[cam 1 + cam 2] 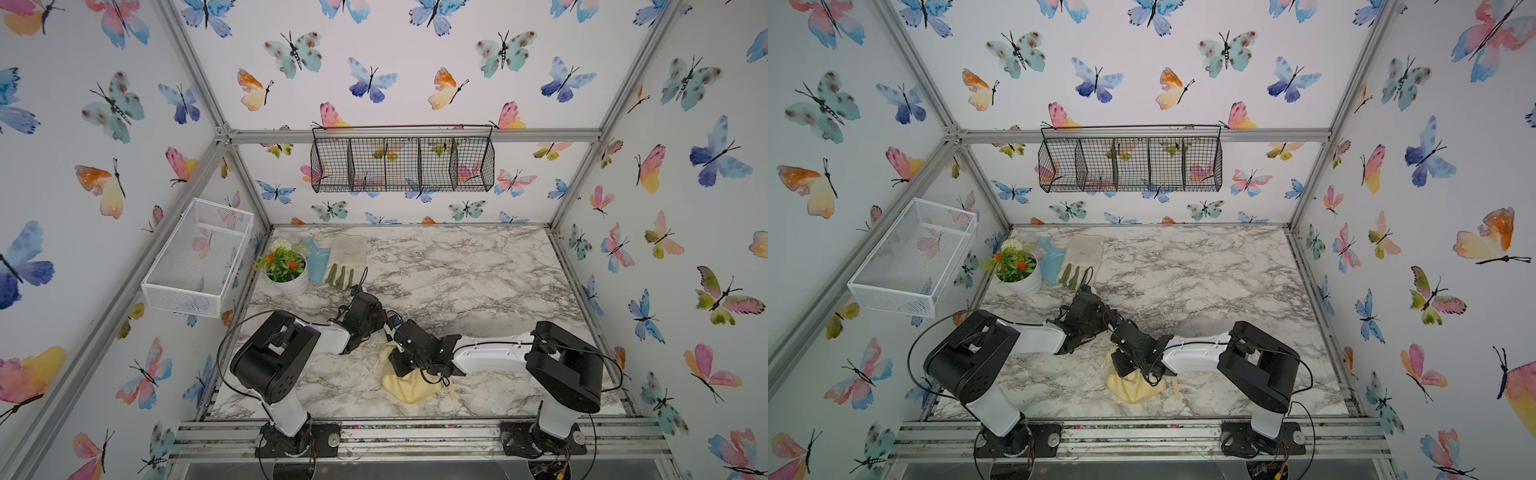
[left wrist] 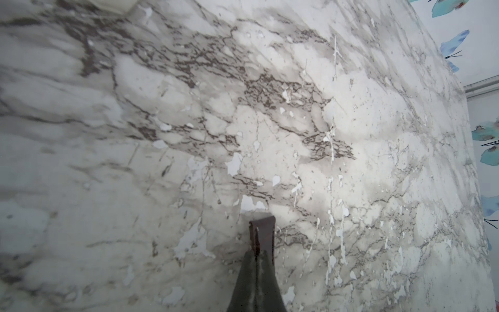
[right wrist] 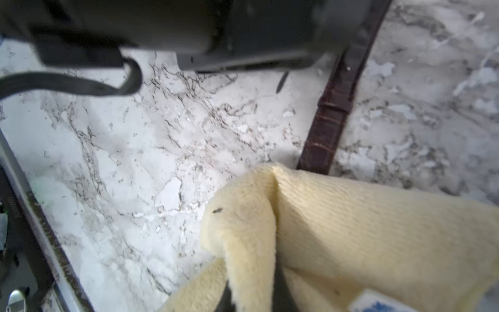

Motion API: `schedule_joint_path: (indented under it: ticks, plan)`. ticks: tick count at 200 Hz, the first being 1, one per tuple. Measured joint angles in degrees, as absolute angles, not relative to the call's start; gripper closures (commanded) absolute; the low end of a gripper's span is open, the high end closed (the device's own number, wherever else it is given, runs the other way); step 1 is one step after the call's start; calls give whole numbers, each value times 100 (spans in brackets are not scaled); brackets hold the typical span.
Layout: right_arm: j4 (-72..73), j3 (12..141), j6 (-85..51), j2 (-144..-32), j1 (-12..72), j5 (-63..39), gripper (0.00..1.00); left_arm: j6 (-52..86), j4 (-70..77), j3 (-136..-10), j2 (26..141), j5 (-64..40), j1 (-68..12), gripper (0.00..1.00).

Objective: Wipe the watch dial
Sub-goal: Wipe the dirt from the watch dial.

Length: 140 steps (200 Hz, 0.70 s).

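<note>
Pinching the brown strap (image 2: 262, 229), the left claw (image 2: 256, 259) is sitting fully closed, with the strap's end poking out past its tips. The right claw (image 1: 401, 366) is clamping tight on a fold of the yellow cloth (image 3: 351, 229), which is draping over its fingers and down onto the table (image 1: 478, 270). The two claws are almost meeting.

From the left claw the strap is running flat along the marble and slipping under the cloth's edge just ahead of the right claw. The dial is not showing, so I cannot tell whether it is lying under the cloth.

Behind the right claw the cloth is trailing near the front rail (image 1: 415, 428). Bare marble is stretching wide beyond both claws, out to the back and right edges.

Well beyond the left claw, in the far corner, one pot (image 1: 293, 284), one blue scoop (image 1: 318, 262) and one glove (image 1: 347, 257) are crowding together. One wooden stick (image 1: 451, 392) is lying just beside the cloth. Two baskets are hanging on the walls, one white (image 1: 195, 257) and one black (image 1: 403, 162).
</note>
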State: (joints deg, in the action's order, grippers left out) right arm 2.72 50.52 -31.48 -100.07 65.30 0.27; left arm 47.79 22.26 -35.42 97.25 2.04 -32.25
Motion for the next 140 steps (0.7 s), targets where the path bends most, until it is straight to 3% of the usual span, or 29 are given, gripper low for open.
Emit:
schedule_joint_path:
  ticks: [79, 140]
  plan:
    - [-351, 4185, -3323, -8851, 6536, 296, 97, 4790, 2521, -3295, 9638, 158, -3111, 100]
    - [-587, 5236, -3114, -9135, 6536, 381, 98, 4890, 2604, -3188, 9579, 121, -3083, 100]
